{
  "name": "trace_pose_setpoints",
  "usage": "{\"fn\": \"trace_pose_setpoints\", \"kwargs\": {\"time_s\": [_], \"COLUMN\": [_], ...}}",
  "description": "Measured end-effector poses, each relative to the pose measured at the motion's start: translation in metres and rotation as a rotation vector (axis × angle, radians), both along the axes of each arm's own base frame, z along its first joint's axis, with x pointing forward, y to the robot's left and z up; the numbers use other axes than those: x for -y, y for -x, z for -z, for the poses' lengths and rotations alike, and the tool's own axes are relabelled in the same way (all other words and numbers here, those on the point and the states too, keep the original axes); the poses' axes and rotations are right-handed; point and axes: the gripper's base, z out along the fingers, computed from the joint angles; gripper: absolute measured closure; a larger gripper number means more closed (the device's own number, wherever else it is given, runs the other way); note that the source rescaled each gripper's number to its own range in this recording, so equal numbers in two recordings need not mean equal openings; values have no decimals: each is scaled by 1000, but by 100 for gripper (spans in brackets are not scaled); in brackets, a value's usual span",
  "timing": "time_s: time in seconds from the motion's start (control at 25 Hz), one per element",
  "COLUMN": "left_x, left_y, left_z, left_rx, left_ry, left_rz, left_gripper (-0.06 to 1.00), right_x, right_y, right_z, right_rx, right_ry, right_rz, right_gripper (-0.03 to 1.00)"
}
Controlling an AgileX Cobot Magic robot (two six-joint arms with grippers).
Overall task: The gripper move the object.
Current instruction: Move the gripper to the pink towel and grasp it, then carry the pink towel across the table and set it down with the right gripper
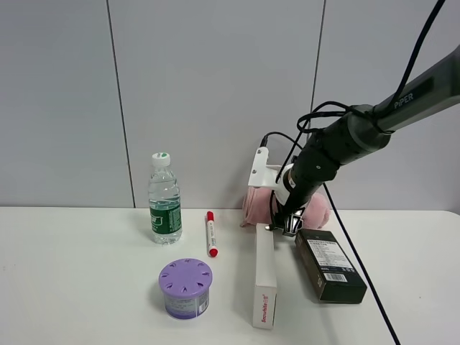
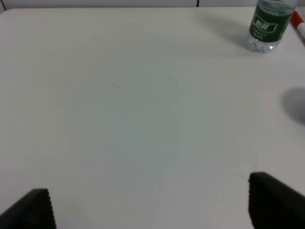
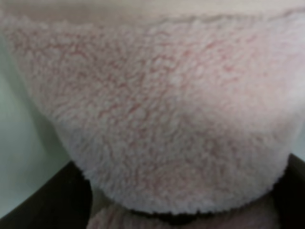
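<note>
White tabletop (image 2: pixel 143 119) filling our left wrist view, left tool (image 2: pixel 147 186) spread empty above it, only our right wrist view showing the fluffy pink towel (image 3: pixel 162 119) close, right tool (image 1: pixel 286 224) closing on it, near the tabletop's back edge, behind a white box (image 1: pixel 264 277)

Left gripper (image 2: pixel 150 207) holds its fingers spread wide over the white table (image 2: pixel 133 105). A water bottle (image 2: pixel 268 24) stands far ahead, off to one side, with a red marker (image 2: pixel 299 21) just beside it.

Right arm (image 1: pixel 345 144): black, angled down onto the pink towel (image 1: pixel 317 209). Right gripper (image 1: pixel 287 226): fingers closing on the towel's sides. Left gripper (image 2: pixel 147 202): fingers spread wide, holding nothing
</note>
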Motion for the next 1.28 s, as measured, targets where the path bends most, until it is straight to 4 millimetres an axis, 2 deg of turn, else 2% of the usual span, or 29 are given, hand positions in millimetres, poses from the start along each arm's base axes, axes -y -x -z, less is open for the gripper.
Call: {"fn": "trace_pose_setpoints", "kwargs": {"time_s": [0.28,0.6,0.72,0.8,1.08,1.28], "left_x": [0,0,0,0,0,0], "left_y": [0,0,0,0,0,0], "left_z": [0,0,0,0,0,0], "left_rx": [0,0,0,0,0,0], "left_ry": [0,0,0,0,0,0], "left_rz": [0,0,0,0,0,0], "left_gripper": [-6,-6,-6,-6,-6,-6], "right_x": [-2,-2,-3,-3,-1,4], "right_y": [-1,-3,-3,-3,-3,0], "right_z": [3,9,8,8,8,-7], "right_rx": [12,11,14,14,-2,-10], "right_ry": [-23,-20,-20,-19,-18,-59], "right_rz": [-17,-28,-29,-29,11,121], "right_gripper": [59,64,80,97,97,97]}}
